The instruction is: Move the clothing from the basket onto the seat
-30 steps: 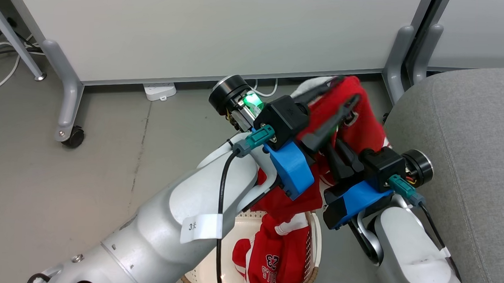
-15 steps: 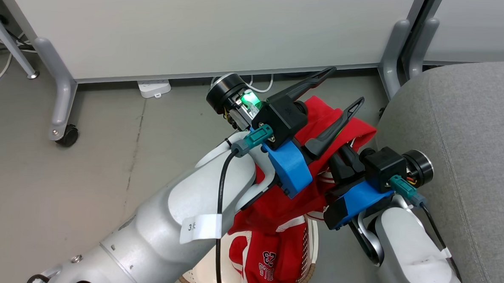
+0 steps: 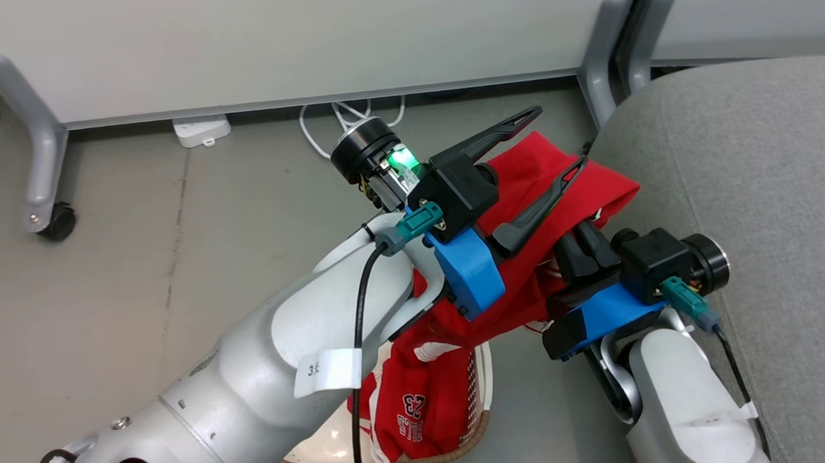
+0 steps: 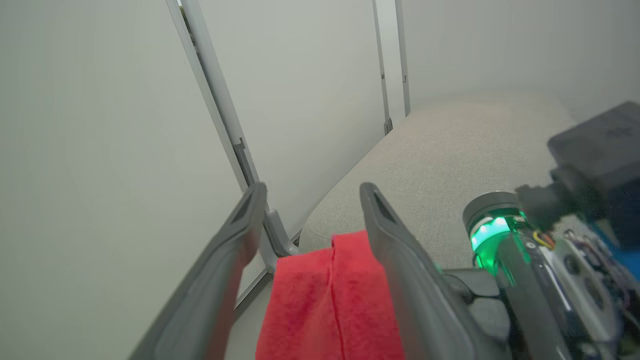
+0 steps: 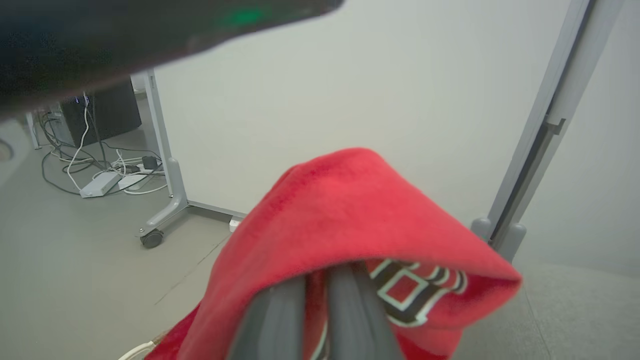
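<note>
Clothing (image 3: 598,194) pinched in right claw (image 3: 584,247), left claw (image 3: 559,137) spread wide, basket (image 3: 460,449) below

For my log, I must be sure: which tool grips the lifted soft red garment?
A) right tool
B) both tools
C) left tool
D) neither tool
A: the right tool is shut on the soft red garment, while the left tool stands wide open.
</note>
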Available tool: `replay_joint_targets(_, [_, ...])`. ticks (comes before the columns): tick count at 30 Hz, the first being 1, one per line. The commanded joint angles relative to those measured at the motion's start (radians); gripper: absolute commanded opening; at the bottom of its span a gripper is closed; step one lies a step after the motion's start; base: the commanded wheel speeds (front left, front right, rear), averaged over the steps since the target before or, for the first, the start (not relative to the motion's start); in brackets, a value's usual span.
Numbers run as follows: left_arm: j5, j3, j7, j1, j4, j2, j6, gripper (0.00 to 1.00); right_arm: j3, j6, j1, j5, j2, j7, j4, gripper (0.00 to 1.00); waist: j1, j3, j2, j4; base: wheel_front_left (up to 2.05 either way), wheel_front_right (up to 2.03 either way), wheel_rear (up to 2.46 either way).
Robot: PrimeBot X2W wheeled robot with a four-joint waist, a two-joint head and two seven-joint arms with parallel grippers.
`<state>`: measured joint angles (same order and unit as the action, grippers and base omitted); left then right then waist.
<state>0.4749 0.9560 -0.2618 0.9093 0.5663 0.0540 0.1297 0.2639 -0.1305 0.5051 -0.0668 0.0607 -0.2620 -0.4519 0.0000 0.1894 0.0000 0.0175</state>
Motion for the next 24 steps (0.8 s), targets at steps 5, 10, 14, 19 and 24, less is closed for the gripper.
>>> replay_joint_targets(5, [-0.009, 0.0, -0.005, 0.007, 0.004, 0.01, 0.001, 1.0, -0.033, 0.0, -0.003, 0.004, -0.001, -0.004, 0.034, 0.0, 0.0, 0.032, 0.0, -0.057, 0.0, 0.0, 0.0])
replay_joint_targets(10, [-0.013, 0.007, -0.005, 0.012, 0.006, 0.019, 0.001, 1.0, -0.066, 0.0, -0.015, 0.007, -0.003, -0.005, 0.067, 0.0, 0.0, 0.054, 0.0, -0.111, 0.0, 0.0, 0.0])
replay_joint_targets(14, [-0.017, 0.016, -0.005, 0.015, 0.007, 0.023, 0.001, 1.0, -0.107, 0.0, -0.021, 0.01, -0.005, -0.004, 0.089, 0.0, 0.0, 0.07, 0.0, -0.153, 0.0, 0.0, 0.0])
replay_joint_targets(19, [-0.015, 0.032, -0.005, 0.017, 0.009, 0.028, 0.001, 1.0, -0.156, 0.0, -0.039, 0.013, -0.008, -0.005, 0.114, 0.0, 0.0, 0.086, 0.0, -0.203, 0.0, 0.0, 0.0])
replay_joint_targets(24, [-0.011, 0.049, -0.005, 0.012, 0.011, 0.03, 0.001, 1.0, -0.211, 0.0, -0.061, 0.01, -0.009, -0.004, 0.144, 0.0, 0.0, 0.1, 0.0, -0.248, 0.0, 0.0, 0.0])
